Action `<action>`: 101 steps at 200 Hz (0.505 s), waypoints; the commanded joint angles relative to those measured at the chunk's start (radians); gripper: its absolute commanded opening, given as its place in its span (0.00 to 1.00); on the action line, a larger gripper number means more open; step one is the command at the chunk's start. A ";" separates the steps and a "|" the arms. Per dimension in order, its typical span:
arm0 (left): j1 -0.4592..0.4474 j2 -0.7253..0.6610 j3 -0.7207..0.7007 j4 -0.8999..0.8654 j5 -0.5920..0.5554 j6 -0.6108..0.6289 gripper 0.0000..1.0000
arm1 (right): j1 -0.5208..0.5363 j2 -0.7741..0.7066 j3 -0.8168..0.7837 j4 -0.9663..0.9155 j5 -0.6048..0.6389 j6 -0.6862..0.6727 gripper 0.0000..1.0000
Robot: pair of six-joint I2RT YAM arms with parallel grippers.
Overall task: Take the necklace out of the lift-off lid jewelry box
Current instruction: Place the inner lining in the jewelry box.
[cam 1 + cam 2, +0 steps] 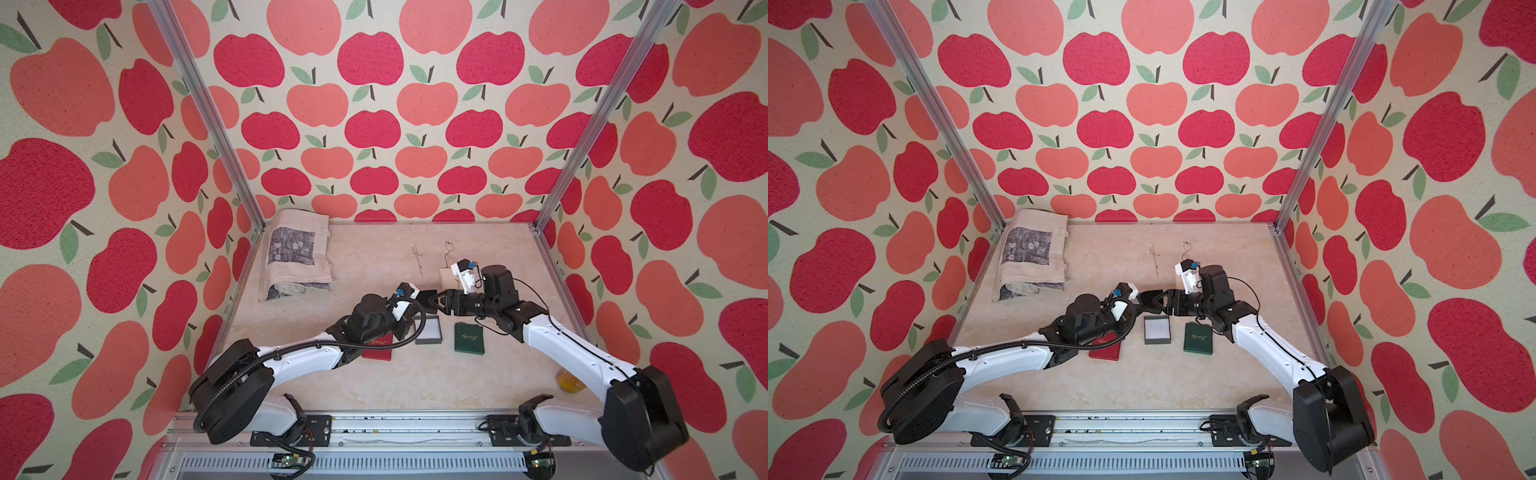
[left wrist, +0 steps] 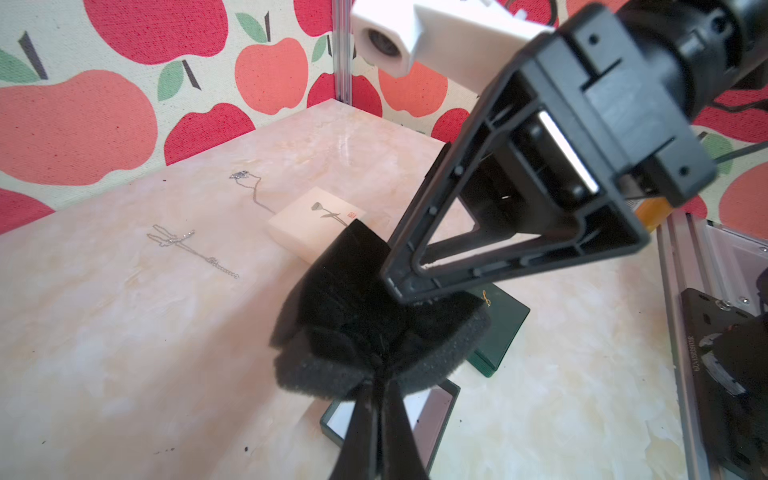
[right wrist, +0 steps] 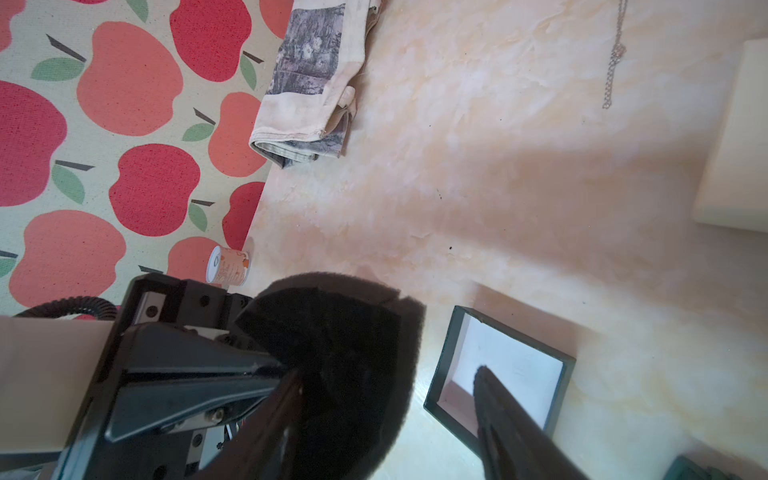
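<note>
Jewelry box [image 1: 428,329] open; foam insert [image 2: 353,299] in L pincer [image 2: 376,388]; lid [image 1: 469,338], red box [image 1: 377,353] nr

I took the open box [image 1: 428,329] as my mark. Left of it lay a flat box [image 1: 377,349], partly under my left arm [image 1: 299,358]. Right of it, a little apart, lay the lid [image 1: 469,338]. Just behind it and above the table [image 1: 374,386], the foam pad [image 2: 353,316] hung between my left gripper [image 2: 376,395] and my right gripper [image 3: 388,372]. Farther behind and to the right sat a small box [image 1: 448,275], with the first necklace [image 1: 447,249] reaching its far edge. The second necklace [image 1: 417,259] lay behind the open box. The folded cloth [image 1: 297,253] lay far behind and left.
</note>
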 commanded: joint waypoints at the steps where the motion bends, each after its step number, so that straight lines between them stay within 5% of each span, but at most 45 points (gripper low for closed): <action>1: -0.006 0.007 -0.005 0.038 0.029 0.006 0.00 | 0.014 0.006 -0.016 0.063 -0.021 0.041 0.62; 60: -0.008 0.044 0.011 0.036 0.023 0.016 0.06 | 0.030 0.005 -0.045 0.115 -0.066 0.093 0.23; 101: -0.007 0.048 0.023 -0.011 -0.014 0.012 0.40 | 0.030 0.002 -0.041 0.056 -0.022 0.072 0.15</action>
